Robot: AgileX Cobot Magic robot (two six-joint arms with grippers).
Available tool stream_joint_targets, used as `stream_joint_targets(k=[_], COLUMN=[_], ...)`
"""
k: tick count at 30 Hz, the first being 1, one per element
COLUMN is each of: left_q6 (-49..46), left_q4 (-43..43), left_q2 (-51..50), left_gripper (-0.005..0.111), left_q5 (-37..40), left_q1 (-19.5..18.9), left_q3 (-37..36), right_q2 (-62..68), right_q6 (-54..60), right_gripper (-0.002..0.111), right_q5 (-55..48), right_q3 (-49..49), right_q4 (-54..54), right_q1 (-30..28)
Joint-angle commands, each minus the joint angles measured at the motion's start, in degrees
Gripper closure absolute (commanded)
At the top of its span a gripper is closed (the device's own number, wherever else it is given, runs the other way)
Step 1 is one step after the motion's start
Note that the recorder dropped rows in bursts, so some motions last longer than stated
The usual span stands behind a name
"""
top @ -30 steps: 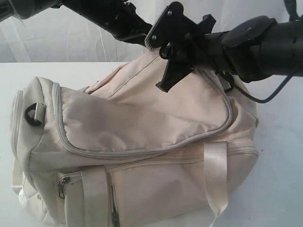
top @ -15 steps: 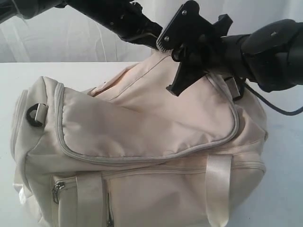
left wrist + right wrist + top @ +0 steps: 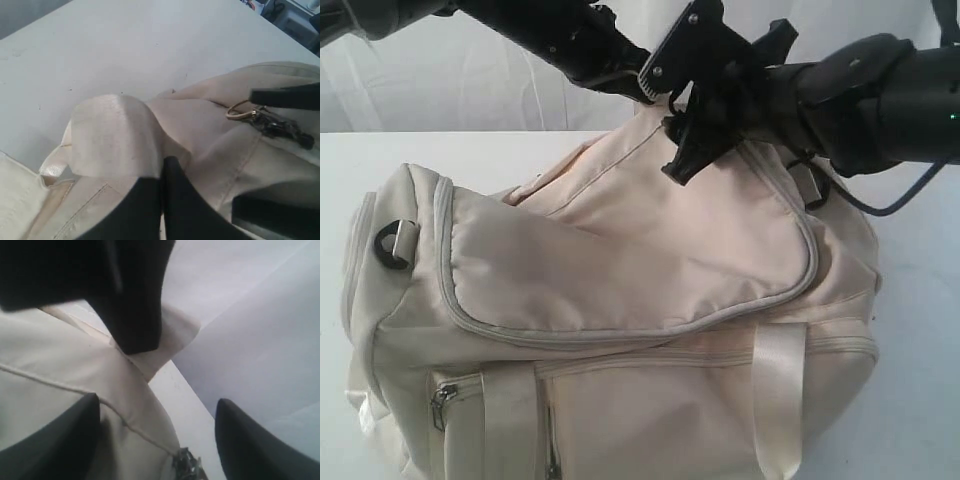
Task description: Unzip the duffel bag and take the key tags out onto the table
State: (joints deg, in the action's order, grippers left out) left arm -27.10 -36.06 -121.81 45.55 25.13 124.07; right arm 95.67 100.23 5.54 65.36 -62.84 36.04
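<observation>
The cream duffel bag (image 3: pixel 620 270) fills the middle of the white table (image 3: pixel 350 150), its grey main zipper (image 3: pixel 620 335) still closed along the flap. My left gripper (image 3: pixel 617 72) reaches in from the upper left and is shut on the bag's top fabric (image 3: pixel 162 169), with a satin strap (image 3: pixel 112 135) draped beside it. My right gripper (image 3: pixel 660 130) is open at the bag's raised top edge. Its fingers (image 3: pixel 75 432) straddle a fabric ridge with a metal zipper pull (image 3: pixel 187 462), ringed (image 3: pixel 239 111) in the left wrist view. No key tags are in view.
A black D-ring (image 3: pixel 390 245) sits on the bag's left end, and a side-pocket zipper pull (image 3: pixel 442 398) hangs low at the front. A black cable (image 3: pixel 880 205) loops under the right arm. A white curtain (image 3: pixel 450 90) backs the table.
The right gripper swung right, then came back left and a little higher at the bag's top. The bag has shifted slightly.
</observation>
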Motion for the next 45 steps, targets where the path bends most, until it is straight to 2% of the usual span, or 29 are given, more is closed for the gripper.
stream_joint_targets(k=[1,3,4,7,8,14,27,28,30,31,32,33,34,37,45], left_q6=[0.1,-0.1,-0.1,0.2,0.9,6.9,7.4,7.4,7.4,7.4,7.4,6.1,5.2,0.0,-2.7], left_q4=[-2.5,-2.5,-2.5,-2.1,-1.6,5.1,5.3,5.2,4.8,4.8,4.8,4.6,4.4,0.8,-0.7], left_q2=[2.4,2.4,2.4,2.4,2.4,2.4,2.4,2.4,2.4,2.4,2.4,2.4,2.4,2.4,2.4], left_gripper=[0.107,0.107,0.107,0.107,0.107,0.107,0.107,0.107,0.107,0.107,0.107,0.107,0.107,0.107,0.107], left_q5=[-0.6,-0.6,-0.6,-0.6,-0.9,-2.3,-3.1,-3.1,-2.6,-2.1,-1.6,-1.0,-0.7,0.4,1.5], left_q1=[-0.5,-0.5,-0.5,-0.5,-0.5,-0.5,-0.5,-0.5,-0.5,-0.5,-0.5,-0.5,-0.5,-0.5,-0.5], left_q3=[0.7,0.7,0.7,0.7,0.7,0.7,0.7,0.7,0.7,0.7,0.7,0.7,0.7,0.7,0.7], right_q2=[0.6,0.5,0.2,-0.6,-1.0,-5.4,-10.9,-10.9,-10.4,-9.4,-9.0,-7.6,-6.8,-1.7,2.9], right_q6=[-3.1,-4.6,-5.4,-7.5,-9.0,-11.0,-13.0,-14.4,-20.0,-23.4,-24.6,-26.6,-27.5,-31.3,-44.9], right_gripper=[0.047,0.055,0.063,0.100,0.108,0.108,0.108,0.108,0.098,0.080,0.070,0.050,0.045,0.050,0.046], right_q5=[4.6,4.5,3.7,0.2,0.0,1.9,2.4,2.7,2.6,2.3,2.4,2.2,2.2,-1.1,-7.1], right_q3=[0.7,0.7,0.7,0.7,0.7,0.5,-4.6,-4.5,-3.2,-1.4,-0.6,1.4,2.3,5.3,7.6], right_q4=[-4.0,-4.8,-4.9,-4.9,-5.1,-6.8,-9.2,-9.3,-9.3,-9.3,-9.3,-9.3,-9.3,-9.3,-9.8], right_q1=[-0.1,-0.1,-0.1,-0.1,-0.1,-0.1,-0.1,-0.1,-0.3,-0.7,-0.9,-1.9,-2.3,-4.6,-5.3])
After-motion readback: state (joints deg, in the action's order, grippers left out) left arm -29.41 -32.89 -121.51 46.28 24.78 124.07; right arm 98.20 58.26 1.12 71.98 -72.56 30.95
